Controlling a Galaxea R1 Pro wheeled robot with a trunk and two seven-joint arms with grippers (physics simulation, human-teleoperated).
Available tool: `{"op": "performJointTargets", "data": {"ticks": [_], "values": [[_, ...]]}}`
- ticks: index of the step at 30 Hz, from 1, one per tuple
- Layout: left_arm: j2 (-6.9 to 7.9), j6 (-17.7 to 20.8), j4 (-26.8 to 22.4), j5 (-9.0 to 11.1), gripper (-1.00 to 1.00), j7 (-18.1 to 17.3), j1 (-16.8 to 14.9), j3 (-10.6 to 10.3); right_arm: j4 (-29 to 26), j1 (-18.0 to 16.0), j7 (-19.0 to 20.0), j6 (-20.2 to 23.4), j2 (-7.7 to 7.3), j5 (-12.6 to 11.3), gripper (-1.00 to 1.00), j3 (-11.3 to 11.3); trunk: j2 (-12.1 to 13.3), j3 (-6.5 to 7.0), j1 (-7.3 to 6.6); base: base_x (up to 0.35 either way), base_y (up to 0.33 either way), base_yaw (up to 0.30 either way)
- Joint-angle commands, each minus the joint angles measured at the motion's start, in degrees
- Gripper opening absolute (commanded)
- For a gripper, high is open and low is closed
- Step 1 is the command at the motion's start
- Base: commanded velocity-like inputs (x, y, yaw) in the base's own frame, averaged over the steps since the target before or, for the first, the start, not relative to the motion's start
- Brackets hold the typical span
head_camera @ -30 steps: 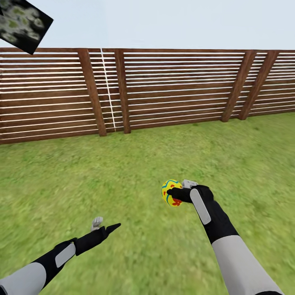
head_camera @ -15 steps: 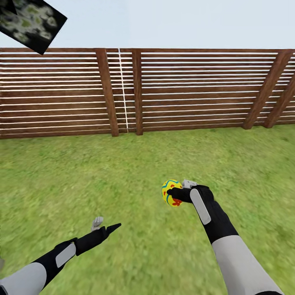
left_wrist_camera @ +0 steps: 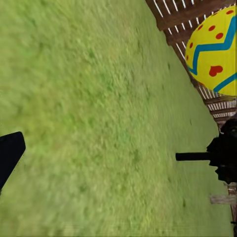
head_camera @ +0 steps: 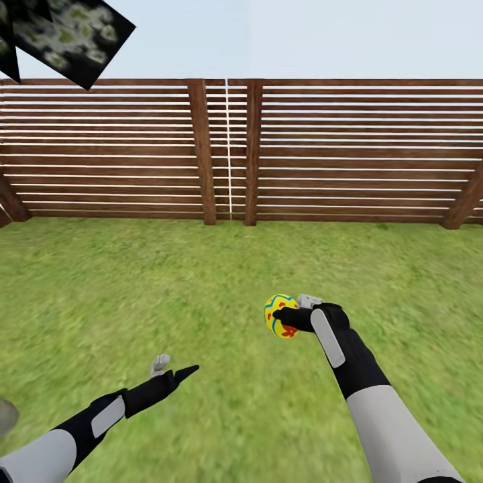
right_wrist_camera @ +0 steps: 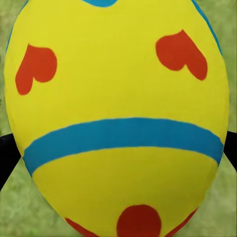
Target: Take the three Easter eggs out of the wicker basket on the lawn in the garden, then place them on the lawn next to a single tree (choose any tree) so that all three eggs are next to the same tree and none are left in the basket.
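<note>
- Egg point(head_camera: 280, 315) clamped between right gripper point(head_camera: 290, 316) fingers, above lawn point(head_camera: 201, 282).
- Left gripper point(head_camera: 173, 370) spread, empty.
- Carry level; keep squeeze steady until the tree's trunk comes into view.

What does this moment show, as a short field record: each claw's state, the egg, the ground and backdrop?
right claw: shut on the Easter egg, held above the lawn
left claw: open, nothing in it
egg pattern: yellow, red marks, blue bands
backdrop: wooden fence, sky above
upper corner: dark mottled leaves
basket: no view settles where it is
</note>
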Motion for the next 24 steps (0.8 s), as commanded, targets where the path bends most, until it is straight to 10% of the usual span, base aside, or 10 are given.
{"op": "performJointTargets", "data": {"ticks": [1,24], "values": [[0.03,0.59,-0.02,0.60,1.00,-0.14,-0.07,-0.31,-0.07,-0.03,-0.59,0.11,-0.02,-0.64,-1.00,0.05,-0.03,-0.05,0.03,0.297,-0.212,0.276],[0.04,0.59,-0.03,0.60,1.00,-0.35,-0.07,-0.29,-0.15,0.00,-0.59,0.20,0.06,-0.73,-1.00,0.05,-0.03,-0.05,0.03,0.294,-0.215,0.195]]}}
